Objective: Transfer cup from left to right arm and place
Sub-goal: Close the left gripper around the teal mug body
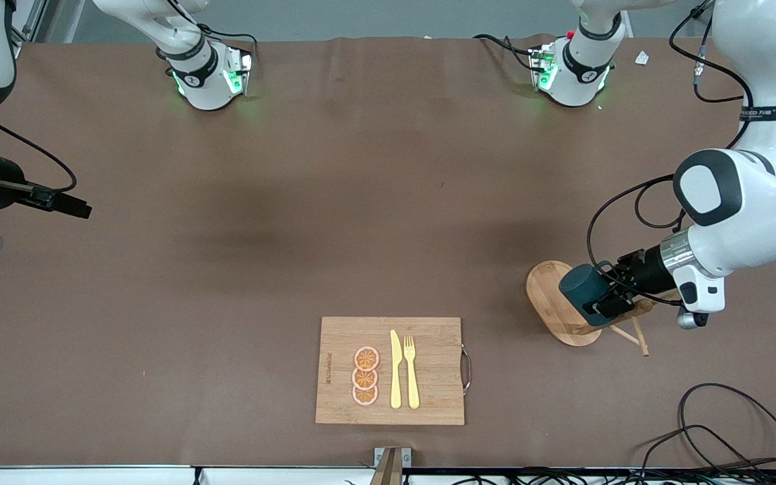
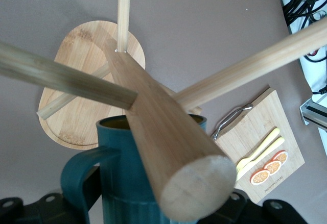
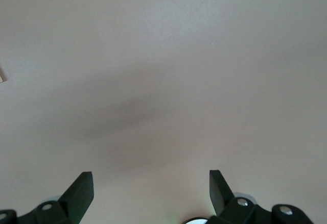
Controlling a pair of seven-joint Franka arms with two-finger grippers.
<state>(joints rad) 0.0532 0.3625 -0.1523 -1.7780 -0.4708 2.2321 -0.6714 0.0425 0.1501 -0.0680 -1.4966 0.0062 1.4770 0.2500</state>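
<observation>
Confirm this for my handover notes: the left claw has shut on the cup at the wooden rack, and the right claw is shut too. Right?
Not quite. The right claw is open, as the right wrist view shows. The left claw has indeed shut on the cup at the wooden rack.

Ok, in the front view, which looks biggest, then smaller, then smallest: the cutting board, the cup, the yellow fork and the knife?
Largest to smallest as they look in the front view:
1. cutting board
2. cup, a wider shape, held by the left gripper
3. knife and fork: thin and nearly alike, with the knife a little longer
</observation>
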